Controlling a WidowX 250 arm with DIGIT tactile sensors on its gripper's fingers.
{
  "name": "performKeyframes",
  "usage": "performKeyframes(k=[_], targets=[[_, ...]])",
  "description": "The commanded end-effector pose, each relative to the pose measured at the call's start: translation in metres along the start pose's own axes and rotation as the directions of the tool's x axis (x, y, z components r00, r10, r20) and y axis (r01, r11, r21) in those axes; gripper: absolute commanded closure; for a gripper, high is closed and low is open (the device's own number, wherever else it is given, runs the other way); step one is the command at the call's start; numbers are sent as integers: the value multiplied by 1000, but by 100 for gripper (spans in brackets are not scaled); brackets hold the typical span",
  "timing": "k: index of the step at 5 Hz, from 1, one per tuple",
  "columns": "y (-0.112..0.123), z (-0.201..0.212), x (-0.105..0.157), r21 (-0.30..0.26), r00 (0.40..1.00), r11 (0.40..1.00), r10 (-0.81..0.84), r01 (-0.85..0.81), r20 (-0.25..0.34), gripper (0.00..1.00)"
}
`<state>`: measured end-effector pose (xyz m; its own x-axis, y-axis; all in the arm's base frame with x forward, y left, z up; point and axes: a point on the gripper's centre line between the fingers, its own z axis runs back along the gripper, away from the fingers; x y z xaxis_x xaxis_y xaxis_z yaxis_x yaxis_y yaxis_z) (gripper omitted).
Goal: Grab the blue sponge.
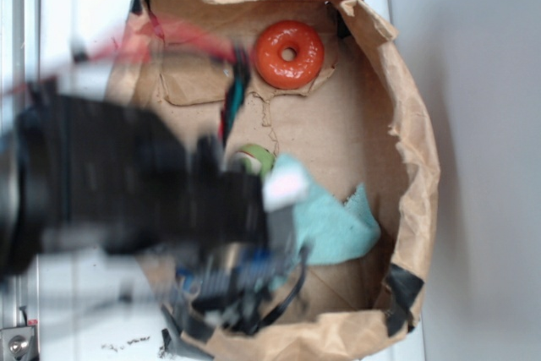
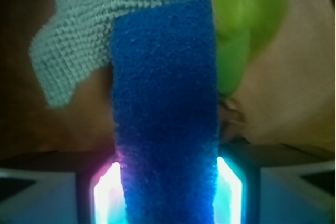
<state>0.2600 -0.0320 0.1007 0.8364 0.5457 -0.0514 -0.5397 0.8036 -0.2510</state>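
Between the hand's (image 2: 167, 192) closed jaws, the blue sponge (image 2: 165, 103) runs lengthwise, pointing straight away.

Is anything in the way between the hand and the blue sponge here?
No. In the wrist view the blue sponge already sits between the two fingers of the hand. The cloth and green toy lie beyond it.

The exterior view is brightly and evenly lit, with soft shadows only inside the brown paper wall (image 1: 414, 124). The robot arm (image 1: 127, 175) is smeared by heavy blur, while the orange ring (image 1: 289, 54) stays fairly sharp. The wrist view is dim at its edges. The blue sponge (image 2: 165, 103) shows crisp texture, the green toy (image 2: 247, 19) is out of focus, and pink and cyan glare flanks the sponge at the bottom.
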Motion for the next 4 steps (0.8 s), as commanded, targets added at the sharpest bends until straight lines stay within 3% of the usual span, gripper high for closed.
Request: performKeyframes(k=[1,2,4], targets=[[19,88,76,18,996,999,41,-42,76,100],[18,106,68,86,997,996,15,-22,79,100],[22,144,30,32,986,992,-123,120,112,100]])
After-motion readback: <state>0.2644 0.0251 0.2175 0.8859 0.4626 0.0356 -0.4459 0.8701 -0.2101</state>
